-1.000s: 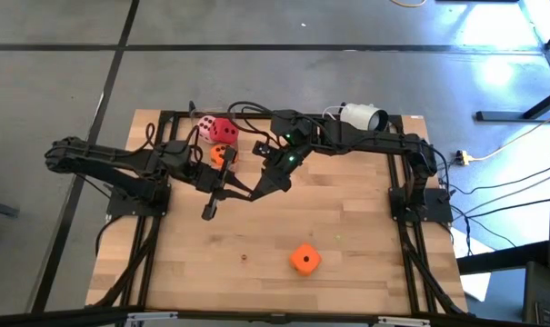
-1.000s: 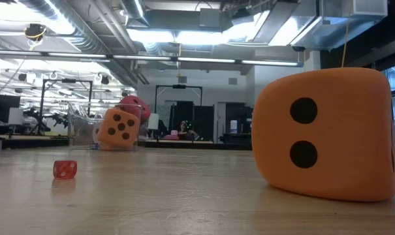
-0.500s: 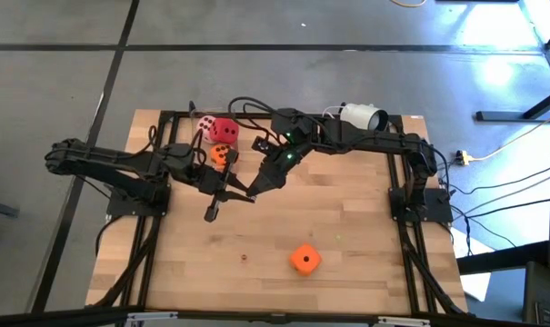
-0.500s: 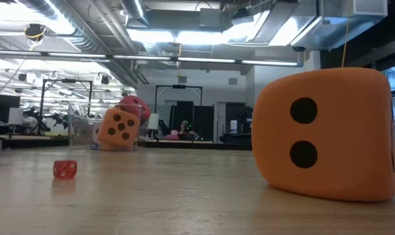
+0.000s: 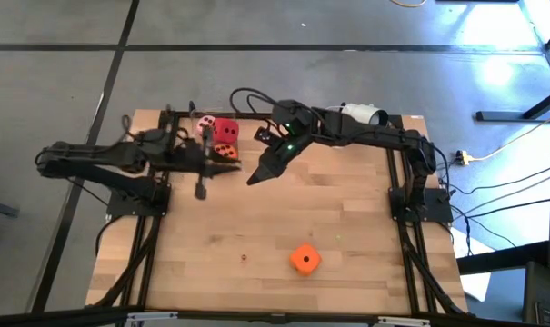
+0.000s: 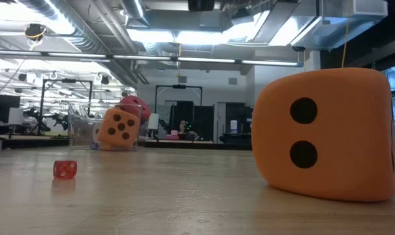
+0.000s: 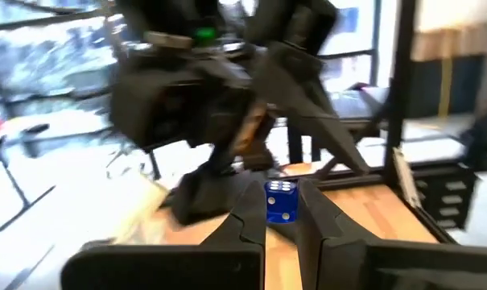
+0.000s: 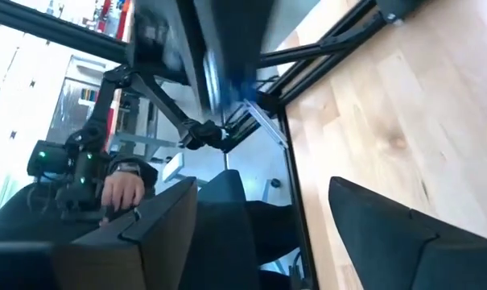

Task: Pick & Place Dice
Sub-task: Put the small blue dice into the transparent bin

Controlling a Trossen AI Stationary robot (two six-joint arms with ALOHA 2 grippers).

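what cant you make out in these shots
- High view: the far orange die is partly covered by the left arm.
- High and low views: the tiny red die is too small for its pips to be read.
- Left wrist view: everything behind the small blue die is blurred.
- Low view: almost nothing of the arms is in the frame.

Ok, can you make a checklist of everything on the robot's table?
Surface: wooden table.
Job's things: orange die alone near the front; red die, pink die and second orange die together at the back.
Clutter: tiny red die.
Grippers: left gripper shut on a small blue die; right gripper open, empty.
Cables: black loops at the back edge.
Surroundings: grey floor.
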